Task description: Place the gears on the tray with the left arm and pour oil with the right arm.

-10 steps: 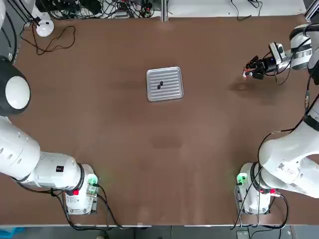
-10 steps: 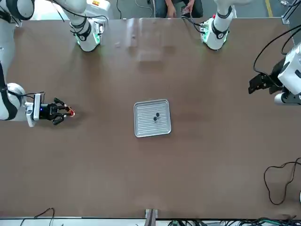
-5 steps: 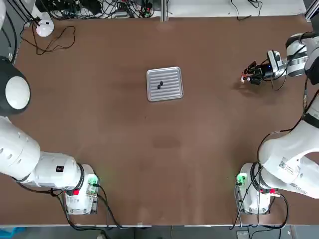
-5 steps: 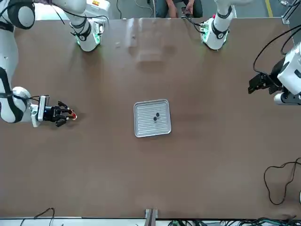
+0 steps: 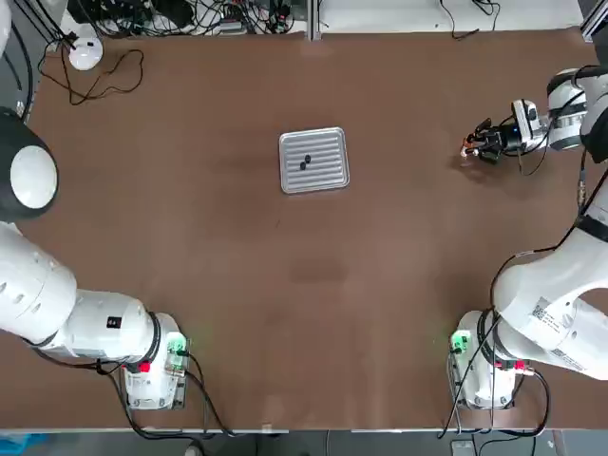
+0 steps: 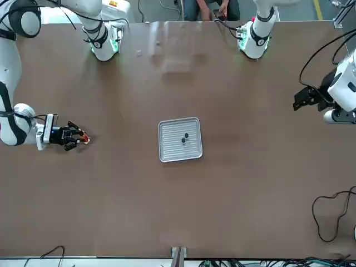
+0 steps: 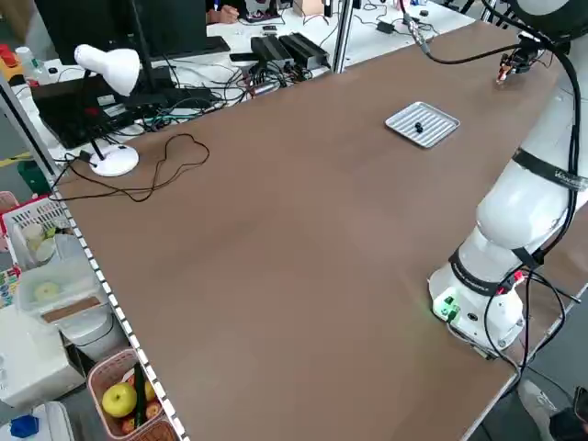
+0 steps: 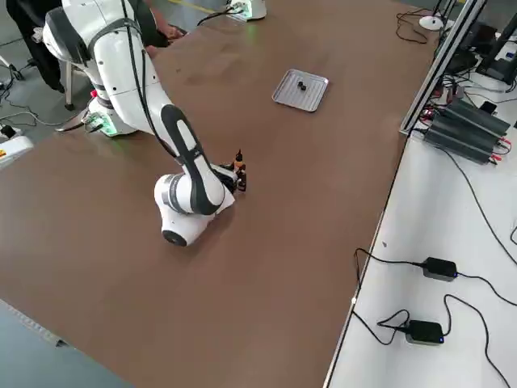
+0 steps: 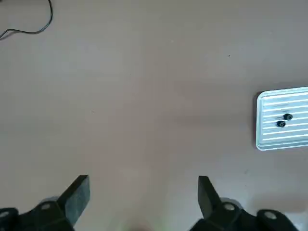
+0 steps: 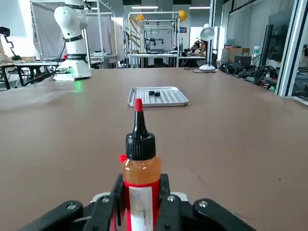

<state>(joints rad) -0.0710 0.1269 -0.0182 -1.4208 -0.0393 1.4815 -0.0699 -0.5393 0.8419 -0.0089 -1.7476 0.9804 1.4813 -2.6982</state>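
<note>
Gears (image 5: 305,162) on the tray (image 5: 314,180), mid-table, and here's our right gripper (image 5: 483,142) at the far right, fingers clamped round the oil (image 10: 141,175), red tip up! Left gripper (image 6: 309,98) waits at the left, fingers wide open. We could bump the tray or overpour if we tip too fast

A desk lamp (image 7: 114,158) — monitor (image 7: 78,32) behind — and fruit basket (image 7: 129,397).

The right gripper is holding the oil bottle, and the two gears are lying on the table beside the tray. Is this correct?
Not quite: the two gears lie on the tray, as the top view shows. The right gripper is indeed holding the oil bottle.
</note>
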